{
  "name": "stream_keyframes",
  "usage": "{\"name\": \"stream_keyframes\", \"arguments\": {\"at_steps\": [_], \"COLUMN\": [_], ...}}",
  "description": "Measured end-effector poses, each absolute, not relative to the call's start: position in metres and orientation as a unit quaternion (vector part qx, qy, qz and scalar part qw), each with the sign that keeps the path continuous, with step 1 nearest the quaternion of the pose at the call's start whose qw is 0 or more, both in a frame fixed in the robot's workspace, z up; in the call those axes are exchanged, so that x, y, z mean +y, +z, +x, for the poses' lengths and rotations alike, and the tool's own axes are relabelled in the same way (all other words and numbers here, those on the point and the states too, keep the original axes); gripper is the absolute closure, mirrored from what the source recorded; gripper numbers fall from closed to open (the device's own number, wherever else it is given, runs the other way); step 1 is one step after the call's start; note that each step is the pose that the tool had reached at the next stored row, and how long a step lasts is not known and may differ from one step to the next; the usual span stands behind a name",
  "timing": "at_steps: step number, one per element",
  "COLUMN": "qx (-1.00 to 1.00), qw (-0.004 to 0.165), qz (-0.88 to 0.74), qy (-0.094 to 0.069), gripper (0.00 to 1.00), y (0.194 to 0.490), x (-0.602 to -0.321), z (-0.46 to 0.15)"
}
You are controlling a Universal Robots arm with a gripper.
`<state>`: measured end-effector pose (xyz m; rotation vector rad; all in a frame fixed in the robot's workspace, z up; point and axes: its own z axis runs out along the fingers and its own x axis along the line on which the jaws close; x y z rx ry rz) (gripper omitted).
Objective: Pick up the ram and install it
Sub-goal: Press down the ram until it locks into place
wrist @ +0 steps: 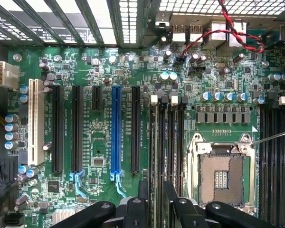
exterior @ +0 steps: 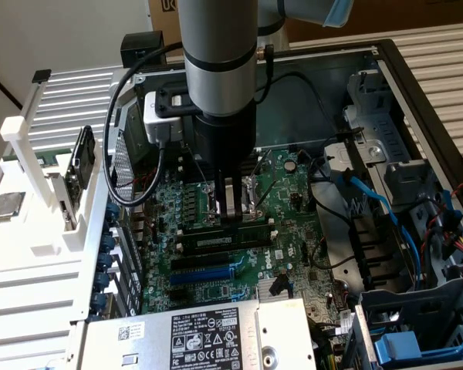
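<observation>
While the gripper (exterior: pixel 232 218) is pressed down, fingers apart around the ram (exterior: pixel 224 239), the motherboard (exterior: pixel 293 254) is seen inside an open computer case (exterior: pixel 417 92).

I've got the ram (exterior: pixel 225 240) lying long and flat-edged across the motherboard (exterior: pixel 289 254), a dark green stick with a pale label. It sits along a memory slot, level.
</observation>
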<state>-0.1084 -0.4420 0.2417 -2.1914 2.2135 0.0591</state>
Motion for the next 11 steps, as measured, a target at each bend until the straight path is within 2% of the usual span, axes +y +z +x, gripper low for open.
{"name": "stream_keyframes", "arguments": {"at_steps": [11], "qx": [0.710], "qw": [0.013], "qz": [-0.703], "qy": [0.019], "gripper": [0.73], "y": [0.2417], "x": [-0.4420], "z": [-0.1085]}}
